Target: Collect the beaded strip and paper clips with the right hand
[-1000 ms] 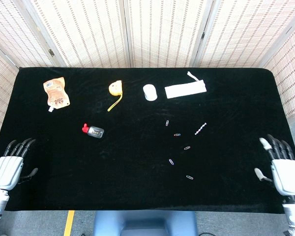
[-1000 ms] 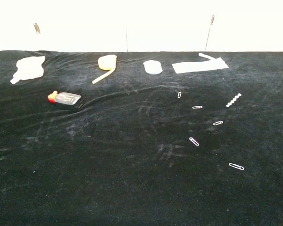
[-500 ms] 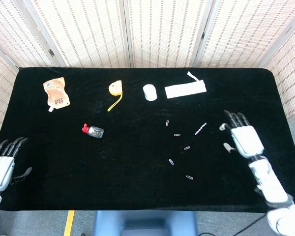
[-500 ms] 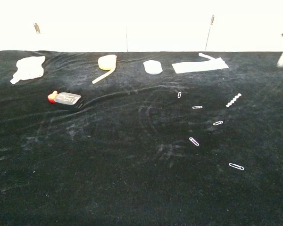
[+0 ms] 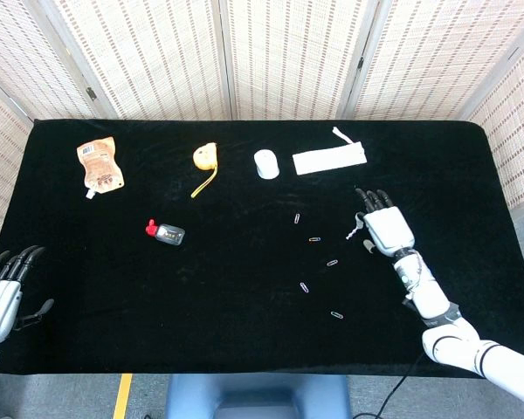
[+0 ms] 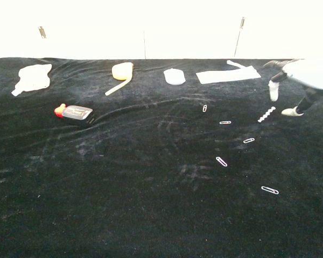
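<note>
Hovering just beside the beaded strip (image 5: 356, 229), our right hand (image 5: 385, 229) holds nothing, its fingers spread and pointing toward the far edge of the table (image 5: 244, 349). In the head view the strip lies at the hand's inner side, toward the table's middle, so close that the index finger appears to overlap its far end; we cannot tell whether they touch. In the chest view the hand (image 6: 299, 80) looks raised above the cloth, with the strip (image 6: 267, 114) lying below it.

The strip's long axis runs diagonally, from its near end toward the far right. We judge that a pinch should close across that line, not along it.

The paper clips are scattered toward the middle of the table and nearer to us: one far (image 5: 296, 218), one next to it (image 5: 314, 238), one closest to the strip (image 5: 332, 262), and two nearer the front edge (image 5: 305, 286) (image 5: 336, 314). All lie well apart from each other on bare cloth, so there is open room around each.

Our left hand (image 5: 4, 292) is open at the front left corner, well apart from everything, so the right hand is clearly the nearer one. The white pouch (image 5: 329, 160) sits beyond the strip, far enough not to crowd the reach.
</note>
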Available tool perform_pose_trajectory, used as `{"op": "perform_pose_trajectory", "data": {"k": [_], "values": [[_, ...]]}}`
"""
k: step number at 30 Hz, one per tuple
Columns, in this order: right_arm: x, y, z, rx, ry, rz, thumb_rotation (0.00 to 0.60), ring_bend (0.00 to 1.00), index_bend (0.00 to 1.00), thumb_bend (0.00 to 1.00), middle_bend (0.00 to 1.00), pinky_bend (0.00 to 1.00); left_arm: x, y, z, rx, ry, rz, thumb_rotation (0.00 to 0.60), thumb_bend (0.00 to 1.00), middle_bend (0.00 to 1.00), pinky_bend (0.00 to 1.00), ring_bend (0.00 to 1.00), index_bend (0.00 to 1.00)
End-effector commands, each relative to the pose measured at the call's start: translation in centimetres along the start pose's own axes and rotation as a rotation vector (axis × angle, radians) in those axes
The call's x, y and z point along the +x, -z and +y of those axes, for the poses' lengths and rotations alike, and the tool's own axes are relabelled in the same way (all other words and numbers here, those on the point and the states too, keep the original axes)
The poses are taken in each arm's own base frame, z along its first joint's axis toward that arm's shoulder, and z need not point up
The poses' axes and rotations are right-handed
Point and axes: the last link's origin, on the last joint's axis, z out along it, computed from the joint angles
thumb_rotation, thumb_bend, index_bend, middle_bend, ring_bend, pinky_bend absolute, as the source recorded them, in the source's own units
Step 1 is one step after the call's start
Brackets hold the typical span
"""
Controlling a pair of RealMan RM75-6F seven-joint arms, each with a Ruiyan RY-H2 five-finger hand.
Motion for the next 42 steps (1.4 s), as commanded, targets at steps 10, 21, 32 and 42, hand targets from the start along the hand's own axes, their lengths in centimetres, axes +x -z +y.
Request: {"op": "perform_pose_trajectory", "data": {"k": [10,21,32,42], "values": [[-1.5,-1.4,-0.7,0.008,0.041,-0.016,0.6,0.0,0.49,0.29,0.0,0.0,0.0,0.1,0.0,-0.001,-0.001,-0.001,0.6,0.35,0.11,0.06,0.15,0.04],[-2.1,-3.0,-1.4,0.01,0.04,-0.042,0.6,0.0,0.5,0.35,0.0,0.0,0.0,0.2,-0.1,0.0,-0.001,0.004,0.6,0.35,0.11,0.06,0.16,0.04],[-2.5,-3.6,-1.8,0.011,0.032,-0.057,0.6,0.0,0.5,0.36,0.0,0.0,0.3,0.5,-0.2,-0.002,0.013,0.016,0.6,0.36,0.11,0.06,0.15,0.03],[-3.0,-4.0,-1.9,-0.001,0.043,-0.084,0.6,0.0,0.5,0.36,0.0,0.0,0.3,0.5,-0.2,-0.001,0.012,0.016,0.6,0.36,0.11,0.06,0.15,0.03]]}}
